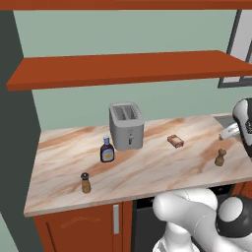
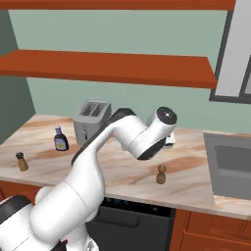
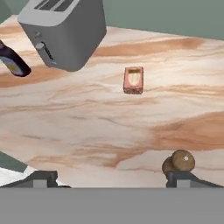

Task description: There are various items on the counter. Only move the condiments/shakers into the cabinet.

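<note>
The brown turned-wood mill (image 1: 220,157) stands upright near the front edge of the marbled stone bench (image 1: 147,172). Rigid, light and top-heavy, it should be taken around its waist. The fingers (image 3: 43,179) stand apart, empty, above it.

Glossy white rounded arm (image 2: 98,147) with dark joints.

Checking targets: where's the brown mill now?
The brown mill stands upright near the counter's front right, right of the orange block, short of the sink.
</note>
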Tool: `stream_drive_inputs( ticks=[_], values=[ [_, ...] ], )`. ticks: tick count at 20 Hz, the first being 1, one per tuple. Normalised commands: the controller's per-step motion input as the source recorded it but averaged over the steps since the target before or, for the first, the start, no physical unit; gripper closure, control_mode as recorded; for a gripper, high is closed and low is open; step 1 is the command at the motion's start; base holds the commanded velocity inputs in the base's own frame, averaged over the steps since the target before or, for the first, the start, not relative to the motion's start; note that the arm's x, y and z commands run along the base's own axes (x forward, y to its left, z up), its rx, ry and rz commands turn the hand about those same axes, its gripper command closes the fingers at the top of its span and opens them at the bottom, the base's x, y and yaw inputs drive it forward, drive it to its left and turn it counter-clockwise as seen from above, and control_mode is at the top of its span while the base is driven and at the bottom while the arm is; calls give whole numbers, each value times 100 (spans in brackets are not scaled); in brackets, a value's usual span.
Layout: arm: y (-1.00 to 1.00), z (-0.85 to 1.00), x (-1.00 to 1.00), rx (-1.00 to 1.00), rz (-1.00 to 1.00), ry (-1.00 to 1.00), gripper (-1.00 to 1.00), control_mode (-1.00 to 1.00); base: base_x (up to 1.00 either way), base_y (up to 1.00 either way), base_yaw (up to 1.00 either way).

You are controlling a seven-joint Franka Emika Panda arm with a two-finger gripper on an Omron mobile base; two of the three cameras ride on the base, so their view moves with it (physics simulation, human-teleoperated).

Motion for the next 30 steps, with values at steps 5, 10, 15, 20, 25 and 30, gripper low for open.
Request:
stream_drive_inputs(
  ticks=[5,10,15,20,25,30],
  values=[
    [-65,-17,-36,6,34,-17,-100,-100,0,0,0],
    [-46,-22,-34,11,35,-18,-100,-100,0,0,0],
    [-30,-38,-17,13,39,-24,-100,-100,0,0,0],
    [-1,-37,2,14,33,-24,-100,-100,0,0,0],
    [1,-20,24,5,9,-8,-100,-100,0,0,0],
    [0,-14,33,-4,0,3,-100,-100,0,0,0]
  ],
)
